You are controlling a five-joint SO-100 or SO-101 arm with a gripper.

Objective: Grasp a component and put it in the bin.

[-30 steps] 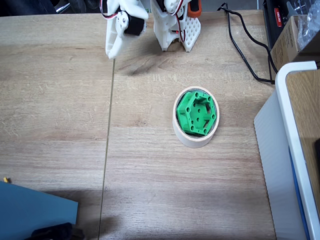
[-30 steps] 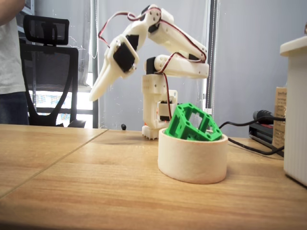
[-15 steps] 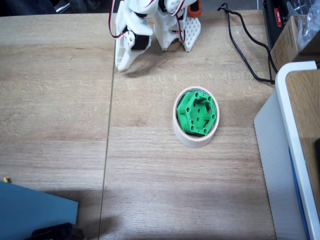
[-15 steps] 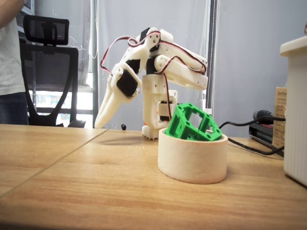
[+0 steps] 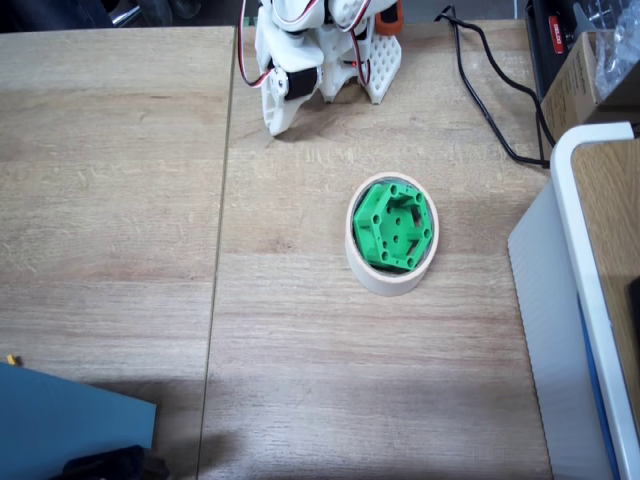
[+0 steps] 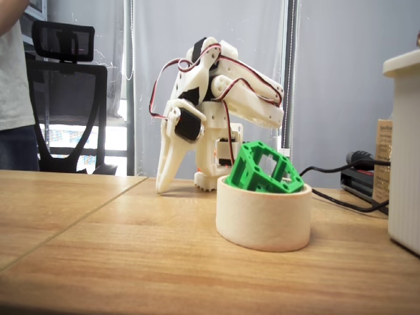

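The green hexagonal component (image 5: 394, 225) lies tilted inside the bin (image 5: 384, 279), a cream roll of masking tape in the middle of the wooden table. From the side, the component (image 6: 262, 169) sticks up above the bin (image 6: 263, 214). My white gripper (image 5: 276, 126) is folded back beside the arm's base at the far edge, well away from the bin. Its tips (image 6: 162, 189) point down, almost touching the table, and its jaws are closed with nothing between them.
A large white-rimmed box (image 5: 585, 300) stands along the right side. A black cable (image 5: 487, 95) runs across the far right of the table. A blue object (image 5: 70, 425) lies at the near left corner. A person (image 6: 12, 85) and an office chair (image 6: 69, 98) are behind the table.
The arm has folded down and drawn back toward its base; the gripper swung right and lowered to the table. The component and the bin have not moved.
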